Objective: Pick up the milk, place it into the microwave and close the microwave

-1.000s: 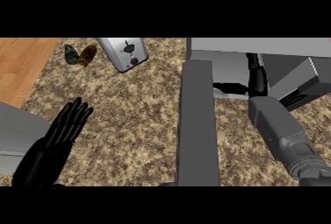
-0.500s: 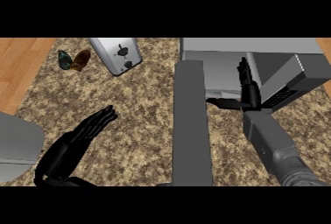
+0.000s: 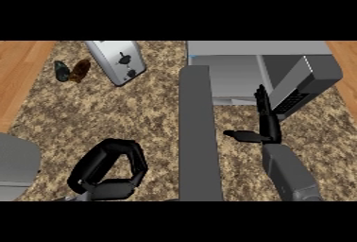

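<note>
The grey microwave (image 3: 259, 48) stands at the back right. Its door (image 3: 202, 137) is swung open and juts toward me as a long grey slab. My right hand (image 3: 268, 124) is open just in front of the microwave's opening, fingers straight and pointing away from me, thumb out to the left. My left hand (image 3: 111, 166) is low at the left of the door, its fingers curled into a loop with nothing in them. No milk carton shows anywhere; the microwave's inside (image 3: 233, 81) is only partly in sight.
A silver toaster (image 3: 115, 61) lies at the back left, with two small dark shakers (image 3: 71, 71) beside it. A grey rounded object (image 3: 15, 165) sits at the left edge. Wooden flooring borders the speckled counter (image 3: 83, 113) on both sides.
My left hand went from straight fingers to curled ones and moved right toward the door. My right hand drew back out of the microwave toward me.
</note>
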Motion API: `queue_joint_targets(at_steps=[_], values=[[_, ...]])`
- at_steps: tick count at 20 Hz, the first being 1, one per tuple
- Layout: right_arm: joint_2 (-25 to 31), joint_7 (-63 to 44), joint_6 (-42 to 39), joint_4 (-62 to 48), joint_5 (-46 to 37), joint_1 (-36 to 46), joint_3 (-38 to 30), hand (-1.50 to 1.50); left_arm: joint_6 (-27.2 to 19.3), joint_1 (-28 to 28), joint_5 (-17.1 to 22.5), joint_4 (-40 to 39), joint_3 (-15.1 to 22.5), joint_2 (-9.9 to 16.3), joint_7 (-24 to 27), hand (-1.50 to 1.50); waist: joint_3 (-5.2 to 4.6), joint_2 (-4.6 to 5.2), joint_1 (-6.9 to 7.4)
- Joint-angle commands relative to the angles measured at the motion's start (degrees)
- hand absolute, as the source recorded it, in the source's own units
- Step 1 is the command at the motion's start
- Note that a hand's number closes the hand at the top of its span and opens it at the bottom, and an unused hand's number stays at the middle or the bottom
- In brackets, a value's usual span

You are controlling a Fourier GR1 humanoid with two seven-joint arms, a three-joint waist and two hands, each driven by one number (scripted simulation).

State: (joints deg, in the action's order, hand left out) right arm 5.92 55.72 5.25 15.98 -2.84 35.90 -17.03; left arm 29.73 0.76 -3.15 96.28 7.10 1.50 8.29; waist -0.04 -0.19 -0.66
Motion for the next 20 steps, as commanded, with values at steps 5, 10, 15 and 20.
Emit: queue_joint_targets(at_steps=[5,10,15,20], values=[[-2.61,-1.75,-2.03,15.13,-0.27,-12.44,5.00,-1.50,-5.38,-6.73,-10.89,-13.31,6.01,-1.47,4.87,1.50,-0.13,-0.39,-1.94],[-0.61,-8.22,-5.17,30.57,0.54,-21.35,8.08,-1.50,-2.23,-7.67,-11.97,-16.40,9.49,-1.48,5.10,1.50,-0.15,-0.44,-1.74],[-0.89,-11.07,-7.50,46.37,2.23,-32.45,10.44,-1.50,-8.88,-8.39,-8.74,-24.07,18.39,-1.49,7.01,1.50,-0.19,-0.28,-2.61],[0.33,-15.81,-8.28,61.84,3.22,-42.91,12.10,-1.50,-16.24,-11.69,-8.71,-27.14,29.99,-1.49,7.88,1.50,-0.19,-0.14,-2.92]])
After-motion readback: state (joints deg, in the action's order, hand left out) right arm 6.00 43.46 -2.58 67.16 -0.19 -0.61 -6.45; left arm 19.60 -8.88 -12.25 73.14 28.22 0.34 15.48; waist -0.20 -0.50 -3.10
